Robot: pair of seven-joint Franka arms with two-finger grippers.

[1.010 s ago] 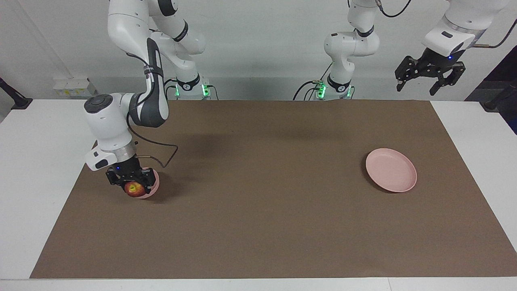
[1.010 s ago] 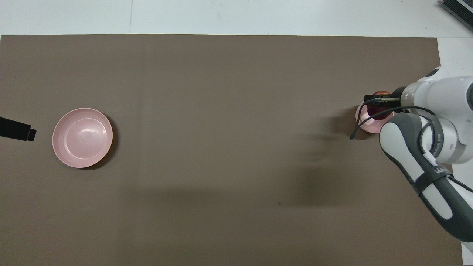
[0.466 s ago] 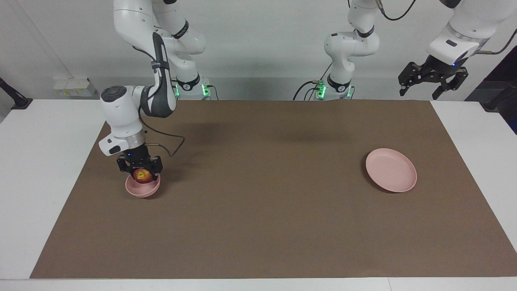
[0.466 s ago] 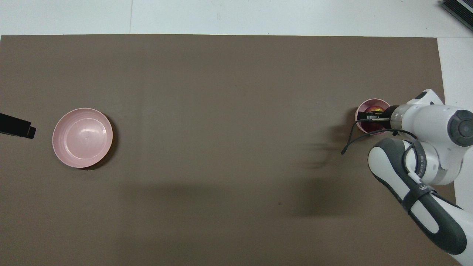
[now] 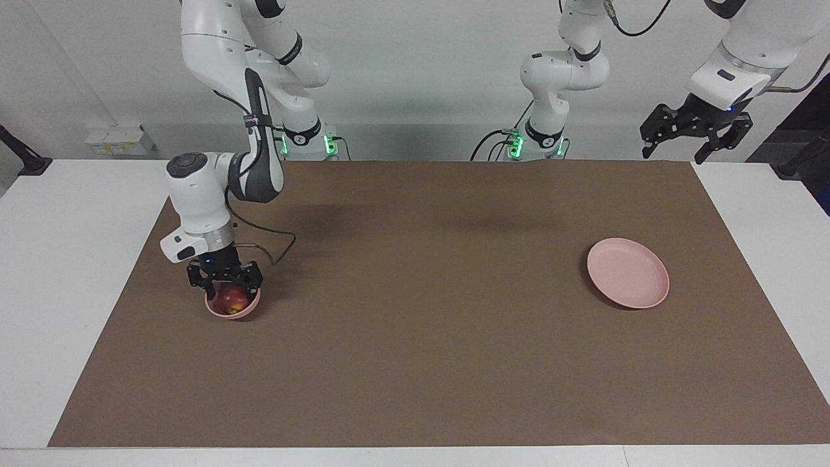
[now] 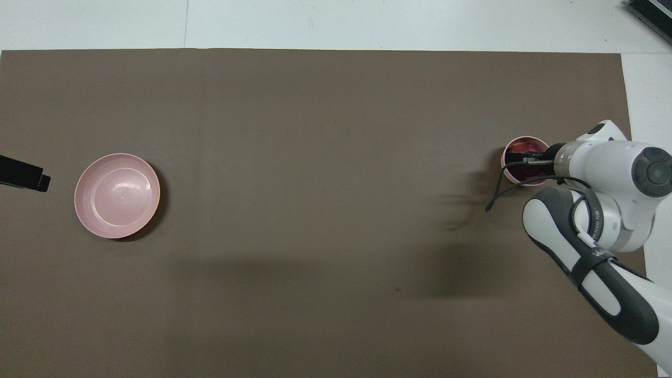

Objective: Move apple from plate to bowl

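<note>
Pink tableware is lying on the brown mat: one flat, shallow, round pale pink plate toward the left arm's end, one small, deep pale pink bowl toward the right arm's end. One small round dark red apple with a yellowish patch is sitting in the bowl. One right gripper is hanging directly over it, fingers spread wide, gripping nothing; contact with the apple cannot be told. One left gripper is waiting, raised and open, empty, above the table edge near its base.
</note>
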